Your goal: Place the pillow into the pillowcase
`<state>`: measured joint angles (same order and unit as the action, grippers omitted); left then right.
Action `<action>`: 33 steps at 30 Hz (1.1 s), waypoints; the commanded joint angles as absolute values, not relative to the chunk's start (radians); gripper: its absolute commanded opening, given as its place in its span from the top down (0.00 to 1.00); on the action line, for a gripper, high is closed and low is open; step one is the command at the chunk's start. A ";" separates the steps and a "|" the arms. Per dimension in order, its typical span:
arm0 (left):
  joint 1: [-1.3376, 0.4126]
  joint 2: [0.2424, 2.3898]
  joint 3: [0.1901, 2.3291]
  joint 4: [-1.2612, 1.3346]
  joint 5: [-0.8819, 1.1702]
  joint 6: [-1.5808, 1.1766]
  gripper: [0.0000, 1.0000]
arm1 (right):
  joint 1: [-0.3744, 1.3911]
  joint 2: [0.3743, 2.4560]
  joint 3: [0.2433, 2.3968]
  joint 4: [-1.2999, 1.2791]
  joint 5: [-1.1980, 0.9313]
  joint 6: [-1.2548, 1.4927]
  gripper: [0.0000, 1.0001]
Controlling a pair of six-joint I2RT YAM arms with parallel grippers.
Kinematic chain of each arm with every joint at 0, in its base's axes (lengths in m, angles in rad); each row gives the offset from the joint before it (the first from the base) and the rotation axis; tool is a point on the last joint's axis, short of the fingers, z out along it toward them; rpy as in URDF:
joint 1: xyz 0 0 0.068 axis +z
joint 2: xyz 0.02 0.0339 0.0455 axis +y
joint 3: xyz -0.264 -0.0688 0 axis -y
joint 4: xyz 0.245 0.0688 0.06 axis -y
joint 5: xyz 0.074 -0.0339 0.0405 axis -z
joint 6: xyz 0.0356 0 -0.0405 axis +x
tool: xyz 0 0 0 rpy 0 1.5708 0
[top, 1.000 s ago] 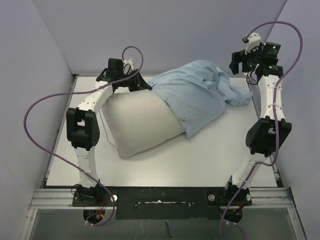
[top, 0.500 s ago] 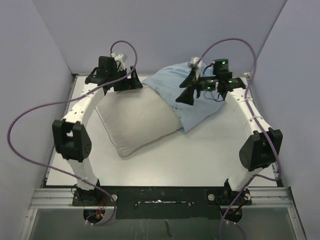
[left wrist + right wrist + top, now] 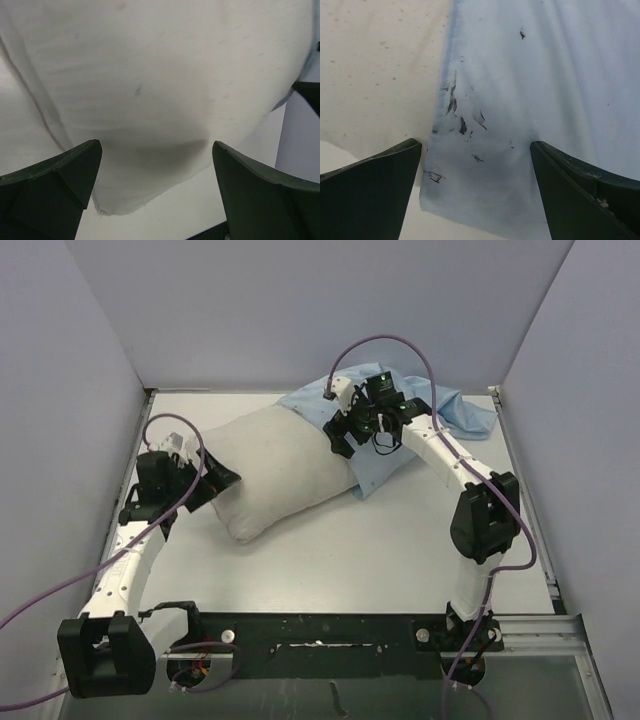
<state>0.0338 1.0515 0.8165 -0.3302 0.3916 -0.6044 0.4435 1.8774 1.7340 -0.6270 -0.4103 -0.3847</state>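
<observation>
**A:** What is being changed right now?

**B:** Both arms are being moved to new places. The left gripper [image 3: 222, 480] was pinched nearly shut at the pillow's far corner a second ago. It is now being held at the near-left end with its jaws wide apart. The pillow [image 3: 280, 465] is being framed straight ahead of its fingers, bulging toward them but not clamped.

**A:** And the other one?

**B:** The right gripper [image 3: 338, 443] was being carried high and clear of the cloth. It is now being held low over the pillowcase [image 3: 462, 416], jaws spread, with nothing gripped. The blue hem is being seen just ahead of and beneath its fingers, with bare pillow off to their left.

**A:** What is being implied for the task?

**B:** A fresh grasp is probably being set up, with the hem to be taken on one side and the pillow to be pushed from the other. Only the pillow's far-right end is being covered, and most of it is still being left outside.
</observation>
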 commanded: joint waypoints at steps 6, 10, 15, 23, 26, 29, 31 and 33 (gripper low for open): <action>0.054 1.098 0.694 -0.101 0.442 -0.854 0.03 | 0.484 1.911 1.785 -0.514 -0.204 -0.280 0.15; 0.054 1.189 0.671 -0.012 0.482 -0.882 0.11 | 0.489 1.895 1.773 -0.522 -0.205 -0.293 0.61; 0.050 1.320 0.682 0.085 0.627 -0.890 0.39 | 0.503 1.881 1.805 -0.569 -0.323 -0.271 0.98; -0.103 1.372 0.760 0.211 0.755 -0.911 0.88 | 0.651 1.876 1.907 -0.616 -0.628 -0.205 1.00; -0.168 1.346 0.777 0.223 0.747 -0.918 0.90 | 0.654 1.889 1.898 -0.597 -0.592 -0.173 1.00; -0.194 1.305 0.770 0.224 0.731 -0.930 0.90 | 0.577 1.918 1.868 -0.590 -0.480 -0.153 0.98; -0.199 1.268 0.752 0.210 0.711 -0.929 0.89 | 0.502 1.918 1.849 -0.596 -0.528 -0.152 0.93; -0.199 1.232 0.734 0.173 0.679 -0.918 0.85 | 0.441 1.892 1.822 -0.611 -0.613 -0.199 0.75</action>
